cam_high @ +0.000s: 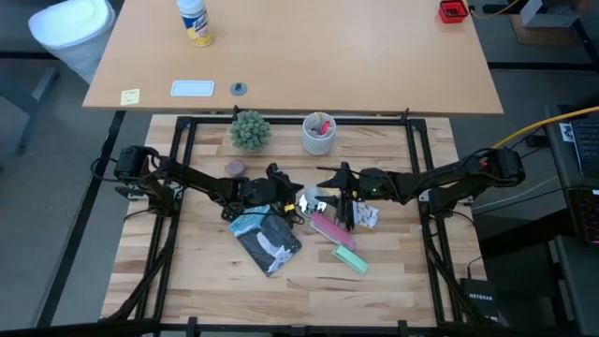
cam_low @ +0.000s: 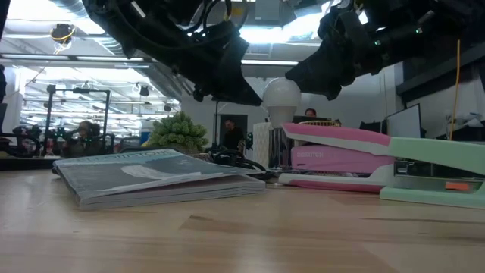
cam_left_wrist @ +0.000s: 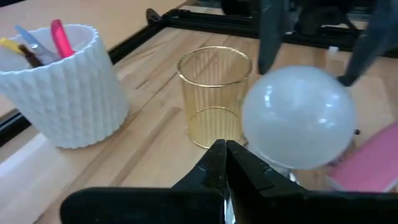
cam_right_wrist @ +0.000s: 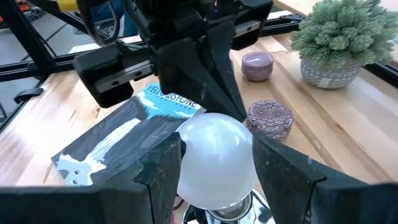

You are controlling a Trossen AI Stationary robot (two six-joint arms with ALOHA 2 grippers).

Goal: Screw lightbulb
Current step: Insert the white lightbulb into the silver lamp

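The round glossy white lightbulb (cam_right_wrist: 214, 158) stands upright, globe up, at mid-table between my two grippers. It also shows in the low view (cam_low: 282, 94) and the left wrist view (cam_left_wrist: 298, 115). Its silver base (cam_right_wrist: 227, 214) points down, and the socket and cord are partly visible. My right gripper (cam_right_wrist: 217, 171) comes from the table's right and is closed around the globe. My left gripper (cam_left_wrist: 225, 155) comes from the left. Its fingers are shut, with their tips close beside the bulb's lower part. My right gripper holds the bulb's globe between its two fingers, one finger (cam_right_wrist: 163, 165) on each side of its widest part (cam_right_wrist: 186, 155). The fingers come nearly level from the table's right. The bulb stands upright, base down. I cannot tell whether my left gripper touches the bulb or anything below it.
A clear amber-tinted glass (cam_left_wrist: 214, 93) and a ribbed white cup with pens (cam_left_wrist: 59, 87) stand just beyond the bulb. A book (cam_high: 267, 239) lies near left, and pink (cam_high: 329, 227) and green (cam_high: 351, 260) staplers lie near right. A plant (cam_high: 250, 129) and two small jars (cam_right_wrist: 270, 118) stand at the far left.
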